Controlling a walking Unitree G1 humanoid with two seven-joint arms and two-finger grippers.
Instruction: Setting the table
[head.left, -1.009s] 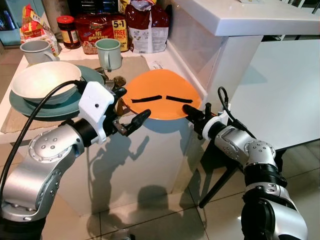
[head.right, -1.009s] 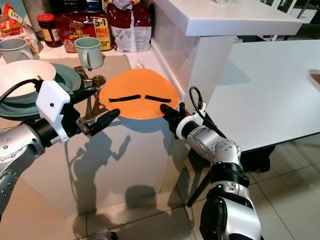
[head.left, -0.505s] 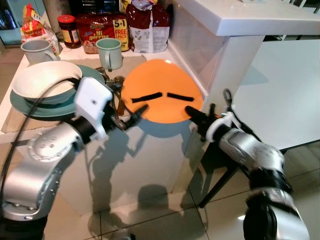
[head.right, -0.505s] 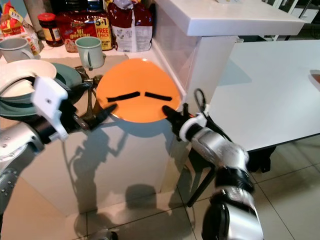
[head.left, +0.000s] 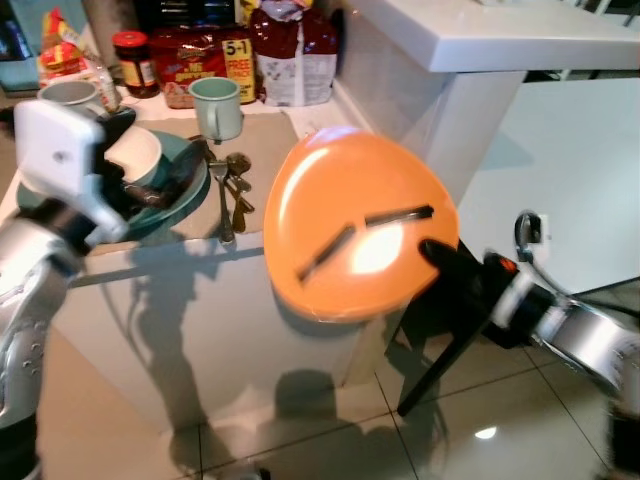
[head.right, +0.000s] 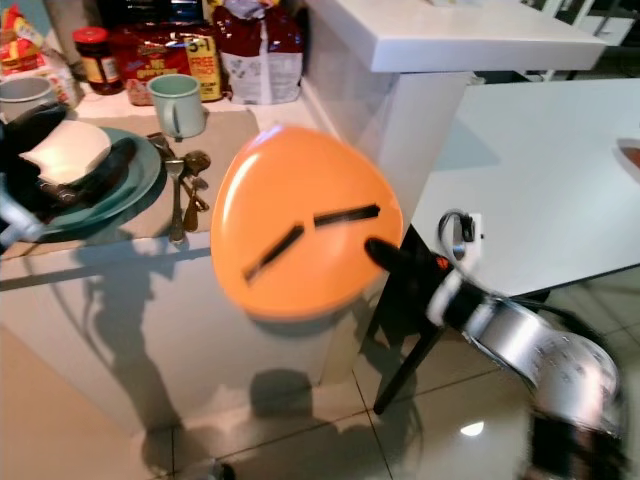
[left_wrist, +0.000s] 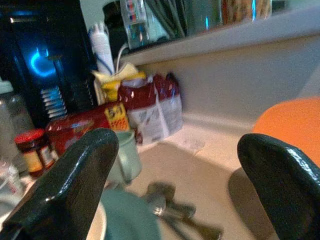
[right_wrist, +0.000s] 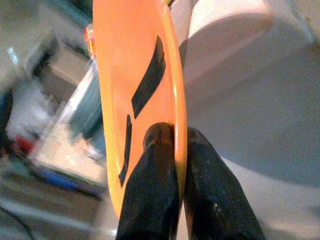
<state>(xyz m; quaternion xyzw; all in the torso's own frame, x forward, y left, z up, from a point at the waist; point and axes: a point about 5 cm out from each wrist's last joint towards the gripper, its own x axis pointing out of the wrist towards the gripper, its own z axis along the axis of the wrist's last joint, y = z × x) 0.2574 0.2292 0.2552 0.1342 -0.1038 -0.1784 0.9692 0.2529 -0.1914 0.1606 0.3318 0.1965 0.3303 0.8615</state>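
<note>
Counter: white kitchen counter (head.left: 300, 130) with teal plate (head.left: 185, 185), pale green mug (head.left: 217, 106), cutlery, beyond the left pincer.
Right pincer (right_wrist: 175, 150): fingers pinching the rim of the round orange plastic plate (head.left: 355, 235), held tilted off the counter.
Left pincer (left_wrist: 180, 165): spread wide above the teal plate.
Risk: thin edge grip (one side only) could let the plate slip or swing.

bench (head.left: 150, 262) carries a mat (head.left: 270, 150), teal plate (head.left: 185, 190), spoons (head.left: 228, 190), green mug (head.left: 217, 107), jar (head.left: 130, 62), food packs (head.left: 295, 55).
</note>
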